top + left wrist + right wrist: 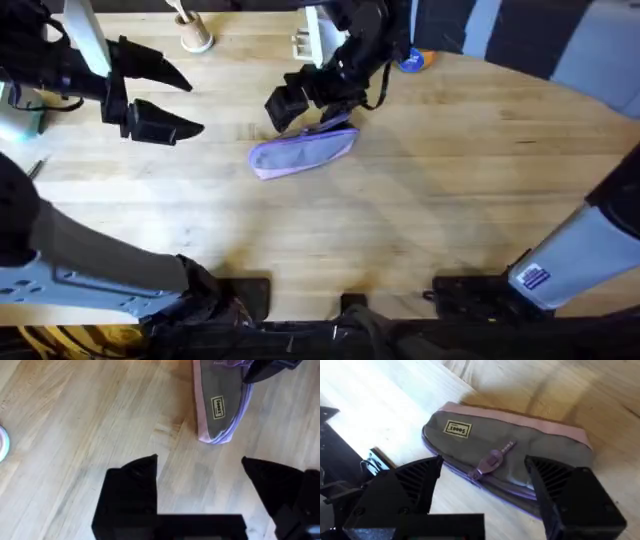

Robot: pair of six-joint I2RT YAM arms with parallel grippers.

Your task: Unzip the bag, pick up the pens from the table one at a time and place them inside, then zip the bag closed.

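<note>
The lavender bag (300, 152) lies flat on the table (420, 200), left of centre. My right gripper (335, 120) hovers just behind and above it. In the right wrist view this gripper (484, 463) is open, its fingers (420, 480) straddling the zip pull (492, 457), which sits about midway along the bag (540, 447). My left gripper (185, 100) stands open at the far left, well clear of the bag. In the left wrist view it (200, 462) is open over bare wood, with the bag's end (220, 410) ahead. A dark pen is in view at the far left edge of the table.
A small tan cup (195, 35) with white sticks stands at the back left. A white object (305, 40) sits behind the right arm, and an orange and blue item (415, 60) at the back right. The table's right half is bare wood.
</note>
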